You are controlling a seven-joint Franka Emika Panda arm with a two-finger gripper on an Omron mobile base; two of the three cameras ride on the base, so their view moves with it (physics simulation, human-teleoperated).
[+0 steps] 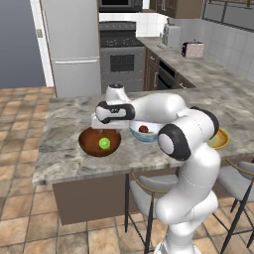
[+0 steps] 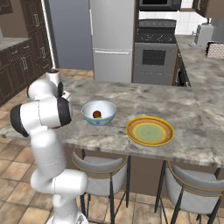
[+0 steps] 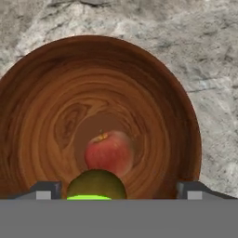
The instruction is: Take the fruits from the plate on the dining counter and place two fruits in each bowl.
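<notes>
My gripper (image 3: 118,190) hangs open right over the dark brown wooden bowl (image 3: 42,107) on the dining counter (image 1: 64,158). A reddish-peach fruit (image 3: 109,151) lies at the bowl's bottom. The bright green fruit (image 3: 96,185) sits loose between my wide-spread fingertips, and in the left base view this green fruit (image 1: 104,143) lies inside the brown bowl (image 1: 87,144) below the gripper (image 1: 98,124). To the right stands the white bowl (image 1: 149,137) with a dark red fruit (image 1: 143,129) in it. The yellow plate (image 2: 150,131) lies bare further right.
Grey stools (image 2: 98,168) stand tucked under the counter's near edge. Behind the counter are a steel fridge (image 1: 72,44) and a stove (image 1: 121,54). A toaster (image 1: 192,49) sits on the back worktop. My own arm (image 2: 43,113) hides the brown bowl in the right base view.
</notes>
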